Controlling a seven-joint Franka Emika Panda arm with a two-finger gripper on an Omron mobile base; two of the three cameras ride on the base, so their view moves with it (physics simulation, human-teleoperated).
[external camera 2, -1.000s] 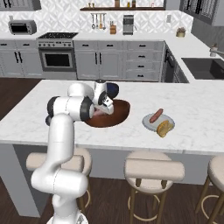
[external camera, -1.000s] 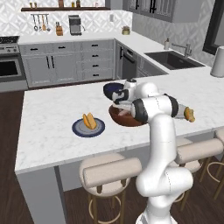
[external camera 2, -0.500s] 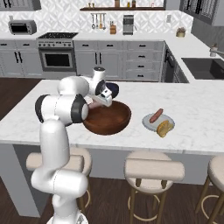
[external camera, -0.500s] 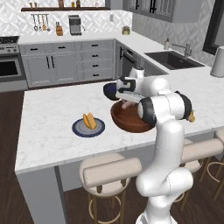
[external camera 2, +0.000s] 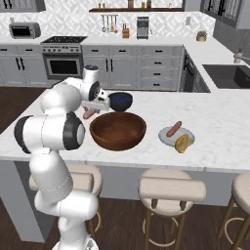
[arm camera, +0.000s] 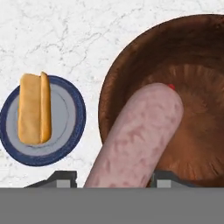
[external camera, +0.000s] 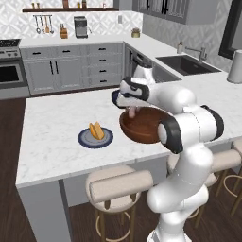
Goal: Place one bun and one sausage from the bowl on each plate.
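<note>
Item, nearest: my gripper (arm camera: 111, 177) is closing snugly on a sausage (arm camera: 140, 135), the two dark tips sitting against either side of its lower end while the pink cylinder is sticking out ahead of the hand. In the left base view the same sausage (external camera: 132, 112) is hanging below the wrist, above the far-left rim of the bowl.

Item, just beyond: the wooden bowl (arm camera: 127, 74) is lying under and ahead of the sausage. I am seeing no further buns or sausages on the part of its floor that shows, though the sausage is covering some of it.

Item, to one side: the blue-rimmed plate (arm camera: 74, 131) is carrying one bun (arm camera: 34, 109) and no sausage. I am judging this plate as the one waiting for what I am holding.

Item, farther across the counter: the pale plate (external camera 2: 166, 139) is already holding a sausage (external camera 2: 174, 129) and a bun (external camera 2: 184, 143), so that half is reading as finished.

Item, behind the bowl: a dark blue bowl (external camera 2: 120, 101), not part of the job.

Remaining, as I judge it: carrying the sausage to the blue-rimmed plate and setting it beside the bun.
</note>
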